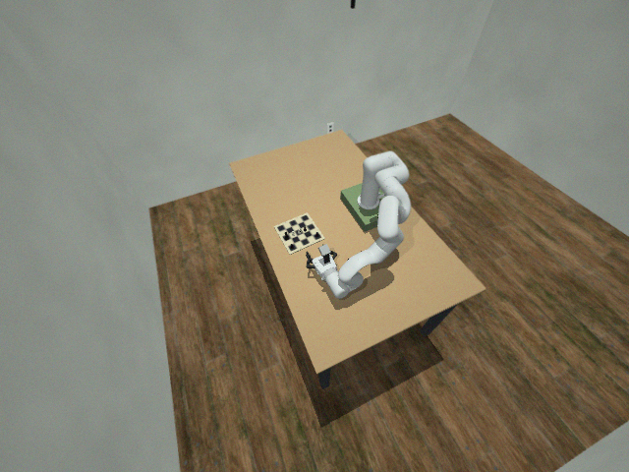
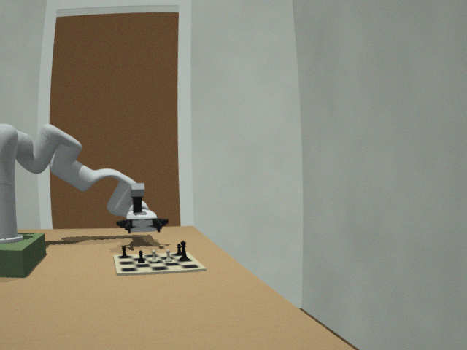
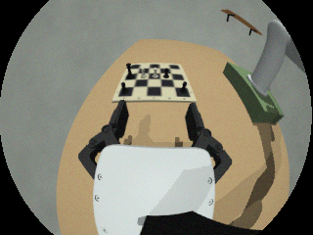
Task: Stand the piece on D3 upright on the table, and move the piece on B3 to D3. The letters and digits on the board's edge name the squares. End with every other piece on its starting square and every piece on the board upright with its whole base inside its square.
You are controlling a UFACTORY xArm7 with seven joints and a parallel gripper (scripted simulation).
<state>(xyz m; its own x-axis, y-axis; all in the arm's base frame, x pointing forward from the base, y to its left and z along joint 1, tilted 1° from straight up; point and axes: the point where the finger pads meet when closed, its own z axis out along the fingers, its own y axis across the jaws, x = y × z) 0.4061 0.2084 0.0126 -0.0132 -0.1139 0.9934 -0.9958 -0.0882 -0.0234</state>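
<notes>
The small chessboard (image 1: 282, 239) (image 2: 158, 270) (image 3: 156, 98) lies on the wooden table (image 1: 406, 284) (image 2: 75, 308). In the exterior view two white pawns (image 2: 153, 255) (image 2: 168, 256) stand upright mid-board, beside black pawns (image 2: 140, 257) (image 2: 179, 249) and a taller black piece (image 2: 183, 251). Another black pawn (image 2: 123, 251) stands upright at the board's far corner on the gripper's side; I cannot tell whether it is on the board or just off it. No piece looks tipped over. My gripper (image 1: 309, 265) (image 2: 142, 227) (image 3: 156, 108) is open and empty. It hovers above bare table just off the board's edge.
The arm's green base block (image 1: 355, 203) (image 2: 20, 256) (image 3: 257, 94) sits on the table to one side of the board. The table's long edge runs close along the board's other side. A brown door stands behind the table.
</notes>
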